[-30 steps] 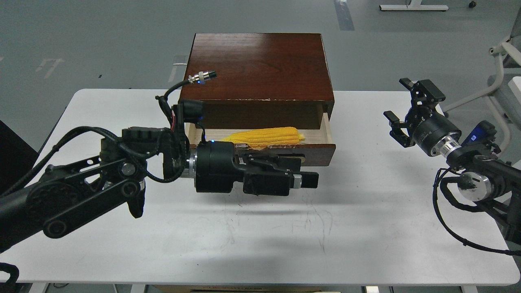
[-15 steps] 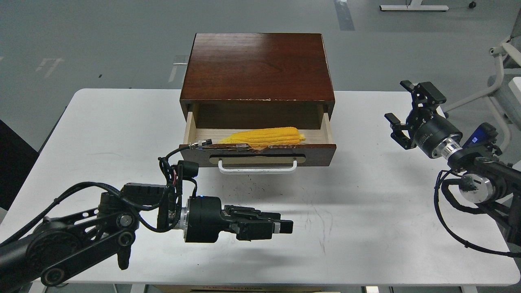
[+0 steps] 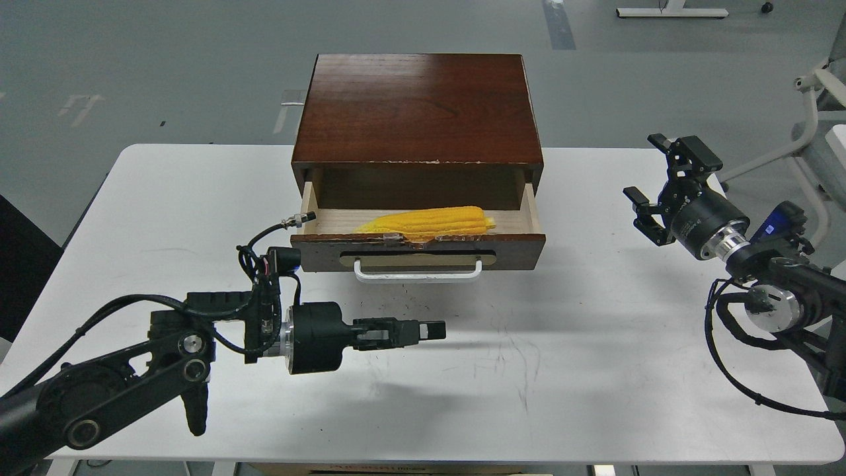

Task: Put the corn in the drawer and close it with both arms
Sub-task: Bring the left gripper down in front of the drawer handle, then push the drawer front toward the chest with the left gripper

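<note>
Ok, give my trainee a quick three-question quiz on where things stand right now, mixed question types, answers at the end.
1. True or false: the corn already lies inside the drawer.
2. Multiple choice: the drawer is A) pushed fully shut, B) pulled out, C) removed from the cabinet.
3. Short answer: which end effector has its fingers clearly spread, and is it touching anything?

Key
1. True. It lies lengthwise on the pale wood floor, behind the drawer front.
2. B. The white handle sits well forward of the cabinet.
3. The right end effector; it is held off to the right of the cabinet, touching nothing. The left end effector is low over the table, in front of the drawer.
</note>
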